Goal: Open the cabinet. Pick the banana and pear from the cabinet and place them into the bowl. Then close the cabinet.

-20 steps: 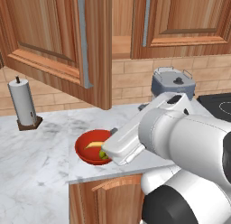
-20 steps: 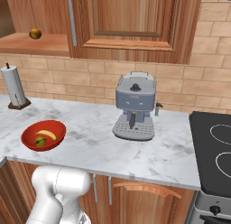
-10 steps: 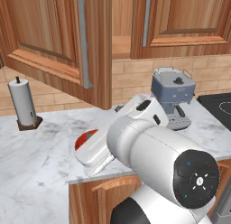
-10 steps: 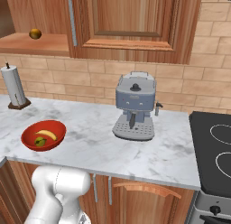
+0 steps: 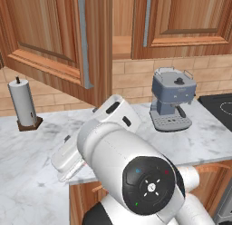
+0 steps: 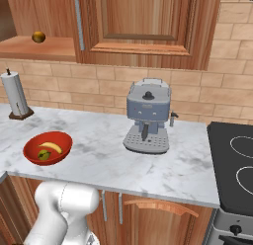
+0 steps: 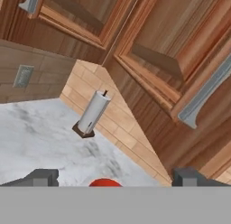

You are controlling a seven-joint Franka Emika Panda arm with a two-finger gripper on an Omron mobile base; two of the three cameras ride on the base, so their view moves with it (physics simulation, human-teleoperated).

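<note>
On the marble counter [image 6: 188, 170], left of the blue-grey espresso machine [image 6: 147, 121], sits the shallow glossy red bowl [image 6: 48, 147] with the small curved yellow banana [image 6: 51, 146] and the rounded yellow-green pear [image 6: 44, 154] both lying inside it — so the fruit-moving part looks done. Above and left of the espresso machine, the reddish-brown wooden wall cabinet [image 6: 148, 26] has its left door [image 5: 59, 42] swung out over the counter, its slim grey metal handle [image 5: 84, 38] running vertically along the free edge; a small round brownish fruit [image 6: 38, 37] rests on the shelf inside.

Seen from the hand camera, the two-finger gripper [image 7: 113, 177] has its dark tips spread wide with nothing between them, and the bowl's red rim peeks up just below it. The open door lies above and to the right of the claw there, its handle [image 7: 205, 99] slanting as a long diagonal bar. I judge that closing the cabinet is what remains — the claw must rise from the bowl toward that door's outer face, well left of the espresso machine, near the white paper-towel roll [image 6: 16, 94]
</note>
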